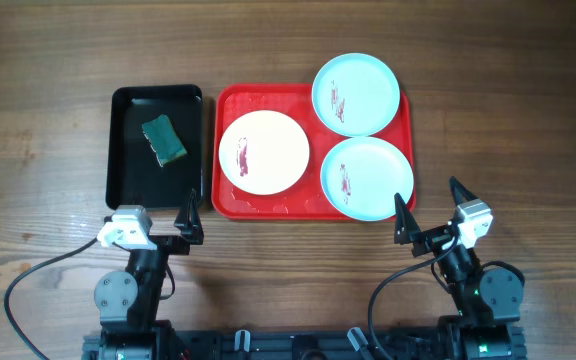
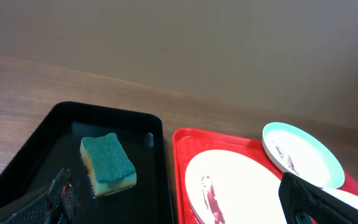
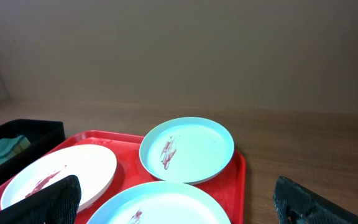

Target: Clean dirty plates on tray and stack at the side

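Observation:
The red tray [image 1: 226,200] holds three plates, each with a reddish-brown smear. The cream-white plate [image 1: 264,152] lies at its left. One pale blue plate [image 1: 356,94] lies at the back right and overhangs the rim. The other pale blue plate [image 1: 367,178] lies at the front right. My left gripper [image 1: 158,215] is open and empty, in front of the black tray. My right gripper [image 1: 430,204] is open and empty, in front of the red tray's right corner. The plates also show in the left wrist view [image 2: 241,186] and the right wrist view [image 3: 188,149].
A black tray [image 1: 128,170] stands left of the red tray and holds a green and yellow sponge [image 1: 164,139], which also shows in the left wrist view [image 2: 108,164]. Bare wooden table lies on both sides and in front.

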